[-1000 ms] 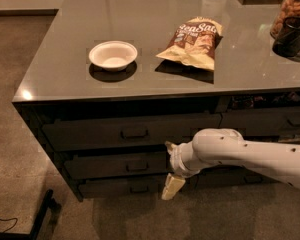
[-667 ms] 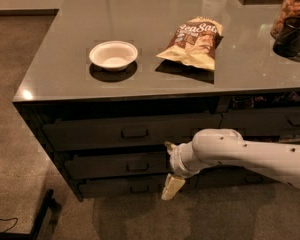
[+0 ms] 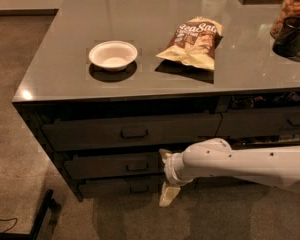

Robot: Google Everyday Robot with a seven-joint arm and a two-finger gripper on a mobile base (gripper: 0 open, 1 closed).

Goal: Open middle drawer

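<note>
The middle drawer (image 3: pixel 110 166) is a flat dark front under the counter, between a taller drawer (image 3: pixel 90 132) above and a slimmer one (image 3: pixel 110 187) below. Its small bar handle (image 3: pixel 136 167) sits at its centre. It looks shut, flush with the other fronts. My gripper (image 3: pixel 165 178) comes in from the right on a white arm (image 3: pixel 240 165). It sits just right of the handle, at the drawer's right end. One pale fingertip (image 3: pixel 164 154) shows above and another (image 3: pixel 168 196) below, spread apart, holding nothing.
On the grey countertop (image 3: pixel 55 79) are a white bowl (image 3: pixel 113 55), a snack bag (image 3: pixel 192 40), a dark cup (image 3: pixel 291 36) and a jar (image 3: pixel 290 6) at the right. More drawers (image 3: pixel 262 121) lie to the right. A dark stand leg (image 3: pixel 42 216) is on the floor at lower left.
</note>
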